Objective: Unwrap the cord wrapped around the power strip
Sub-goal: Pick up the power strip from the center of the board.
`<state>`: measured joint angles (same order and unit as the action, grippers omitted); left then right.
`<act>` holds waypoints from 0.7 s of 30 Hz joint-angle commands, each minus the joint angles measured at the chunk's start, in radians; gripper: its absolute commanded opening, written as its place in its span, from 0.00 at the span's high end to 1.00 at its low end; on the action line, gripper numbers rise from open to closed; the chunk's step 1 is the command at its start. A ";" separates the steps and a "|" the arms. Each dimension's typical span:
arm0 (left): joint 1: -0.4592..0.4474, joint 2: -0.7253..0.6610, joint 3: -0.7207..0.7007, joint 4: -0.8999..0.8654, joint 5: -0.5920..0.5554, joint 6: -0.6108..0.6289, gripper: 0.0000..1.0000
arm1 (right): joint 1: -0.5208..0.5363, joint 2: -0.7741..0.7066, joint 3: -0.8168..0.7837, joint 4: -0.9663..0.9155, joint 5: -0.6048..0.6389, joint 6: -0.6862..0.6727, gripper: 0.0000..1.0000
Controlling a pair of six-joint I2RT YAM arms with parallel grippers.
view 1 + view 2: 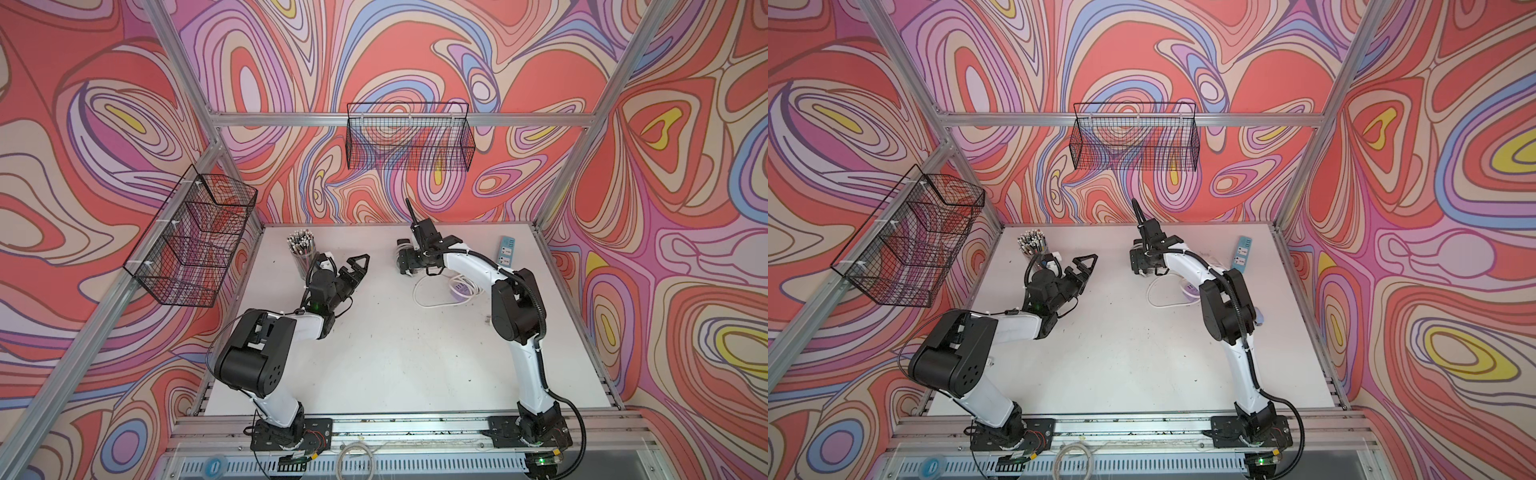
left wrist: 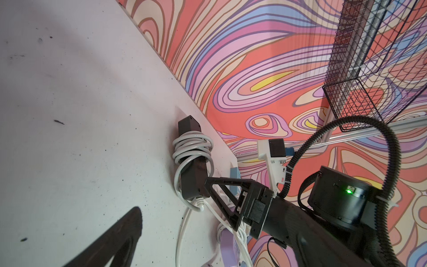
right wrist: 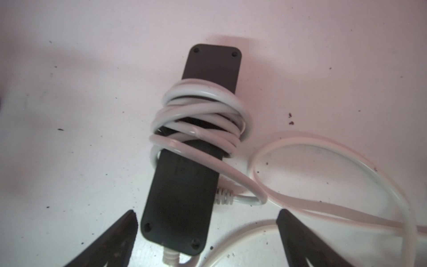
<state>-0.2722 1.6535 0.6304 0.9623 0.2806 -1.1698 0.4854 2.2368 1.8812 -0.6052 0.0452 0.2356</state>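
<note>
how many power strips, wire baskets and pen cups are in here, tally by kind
power strips: 3 (black strip, blue strip, lavender strip)
wire baskets: 2 (side basket, back basket)
pen cups: 1 (pen cup)
total: 6

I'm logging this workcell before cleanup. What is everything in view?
black power strip: one, black, far half of table
cord: white, coiled around black power strip; loose loops beside it, count unclear
purple power strip: one, purple, mid-right of table
blue power strip: one, blue, far right of table
cup of pens: one, clear, far left of table
wire baskets: two, black, left wall, back wall
table: one, white
left pincer: black, open, near cup of pens
right pincer: black, open, over black power strip
</note>
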 commanded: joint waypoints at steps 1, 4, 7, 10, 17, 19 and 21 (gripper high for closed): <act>0.010 -0.047 -0.006 -0.011 -0.001 0.044 0.00 | 0.006 0.034 0.042 -0.035 0.042 -0.023 0.02; 0.010 -0.071 -0.005 -0.040 -0.009 0.072 0.00 | 0.020 0.050 0.064 -0.037 0.039 -0.024 0.02; 0.011 -0.090 -0.005 -0.063 -0.011 0.093 0.00 | 0.038 0.068 0.095 -0.046 0.042 -0.024 0.02; 0.016 -0.099 -0.008 -0.070 -0.013 0.101 0.00 | 0.050 0.091 0.131 -0.064 0.046 -0.024 0.02; 0.019 -0.106 -0.018 -0.066 -0.013 0.108 0.00 | 0.062 0.129 0.151 -0.077 0.047 -0.016 0.02; 0.019 -0.110 -0.017 -0.066 -0.010 0.113 0.00 | 0.062 0.143 0.148 -0.073 0.050 -0.016 0.02; 0.021 -0.115 -0.018 -0.072 -0.012 0.118 0.00 | 0.062 0.160 0.151 -0.071 0.057 -0.015 0.02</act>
<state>-0.2596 1.5700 0.6235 0.8993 0.2760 -1.0748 0.5381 2.3447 2.0178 -0.6510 0.1070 0.2218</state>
